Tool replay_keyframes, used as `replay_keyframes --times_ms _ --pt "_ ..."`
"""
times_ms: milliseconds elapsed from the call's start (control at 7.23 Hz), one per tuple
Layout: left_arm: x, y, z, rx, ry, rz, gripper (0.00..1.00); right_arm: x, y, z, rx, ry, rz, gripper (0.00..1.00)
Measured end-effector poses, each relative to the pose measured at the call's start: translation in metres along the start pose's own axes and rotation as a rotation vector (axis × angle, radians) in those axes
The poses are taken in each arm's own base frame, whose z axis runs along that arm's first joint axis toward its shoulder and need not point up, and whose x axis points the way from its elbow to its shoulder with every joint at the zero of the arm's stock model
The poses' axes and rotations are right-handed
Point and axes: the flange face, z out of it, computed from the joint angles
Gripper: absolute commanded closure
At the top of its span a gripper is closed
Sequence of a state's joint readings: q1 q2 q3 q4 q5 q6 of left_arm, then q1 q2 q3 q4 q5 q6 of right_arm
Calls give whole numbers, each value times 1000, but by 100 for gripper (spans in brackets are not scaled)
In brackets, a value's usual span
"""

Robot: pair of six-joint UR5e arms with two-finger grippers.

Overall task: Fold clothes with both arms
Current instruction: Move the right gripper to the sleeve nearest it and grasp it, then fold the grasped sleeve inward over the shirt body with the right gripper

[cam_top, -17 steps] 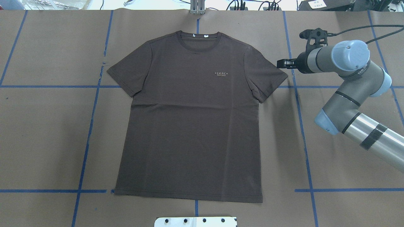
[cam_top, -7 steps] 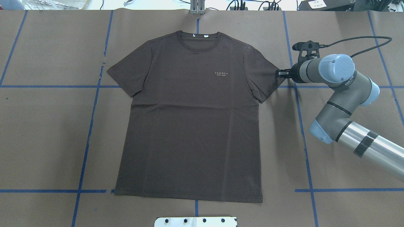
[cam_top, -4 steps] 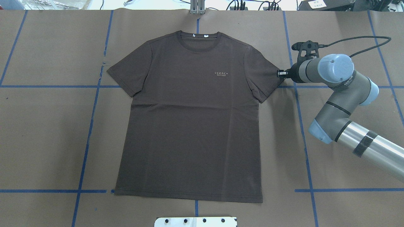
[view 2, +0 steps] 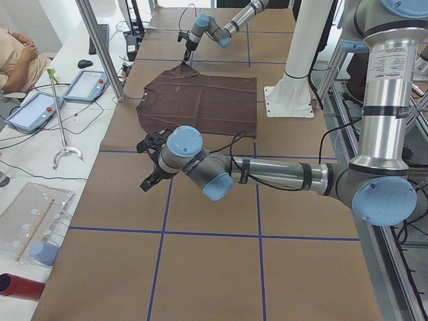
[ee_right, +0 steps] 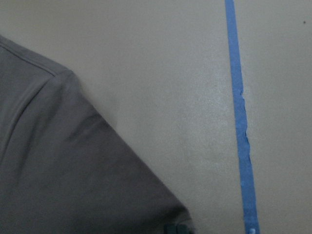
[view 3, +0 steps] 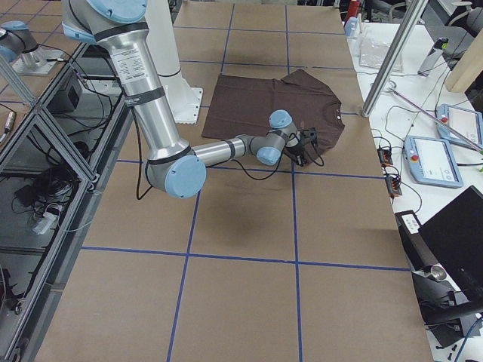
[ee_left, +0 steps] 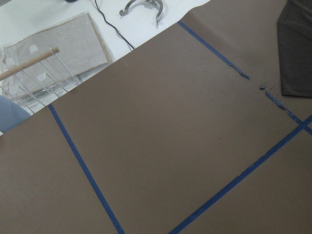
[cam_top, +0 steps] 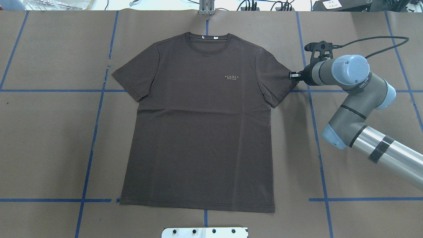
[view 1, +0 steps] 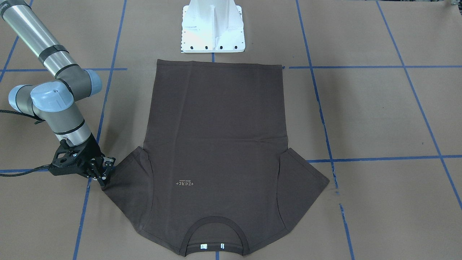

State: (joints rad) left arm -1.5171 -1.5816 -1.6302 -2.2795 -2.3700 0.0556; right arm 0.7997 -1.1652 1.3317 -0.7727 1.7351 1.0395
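The dark brown T-shirt (cam_top: 198,132) lies flat and face up on the brown table, collar (cam_top: 208,41) toward the far edge. My right gripper (cam_top: 292,75) sits at the outer tip of the shirt's right sleeve (cam_top: 279,84), low on the table. In the right wrist view the fingertips (ee_right: 175,228) are pressed together at the sleeve corner (ee_right: 97,170). In the front-facing view the same gripper (view 1: 104,173) touches that sleeve. My left gripper (view 2: 148,167) shows only in the left side view, off the shirt's left sleeve side above bare table; I cannot tell whether it is open or shut.
The white base pedestal (view 1: 213,27) stands just behind the shirt's hem. Blue tape lines (cam_top: 96,132) grid the table. A side bench along the far edge holds tablets (view 2: 33,110), cables and a clear plastic tray (ee_left: 53,58). A person (view 2: 17,57) sits beyond it.
My right gripper has come down and leftward to the right sleeve tip, and its fingers have narrowed onto the cloth. The shirt lies as before.
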Motion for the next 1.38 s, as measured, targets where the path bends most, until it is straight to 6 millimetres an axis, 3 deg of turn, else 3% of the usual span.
replay_keyframes --times_ms 138,415,830,1107,1384 --pt "0 0 0 0 0 0 0 -20 -12 -3 1 0 3 100" --pt "0 0 0 -1 0 -1 0 -80 -41 -12 6 18 21 100" --pt "0 0 0 0 0 0 0 -171 -50 -22 33 24 44 100" --pt "0 0 0 0 0 -1 0 -197 -38 -21 50 25 29 100" --pt "0 0 0 0 0 -1 0 -205 -32 -20 54 24 23 100"
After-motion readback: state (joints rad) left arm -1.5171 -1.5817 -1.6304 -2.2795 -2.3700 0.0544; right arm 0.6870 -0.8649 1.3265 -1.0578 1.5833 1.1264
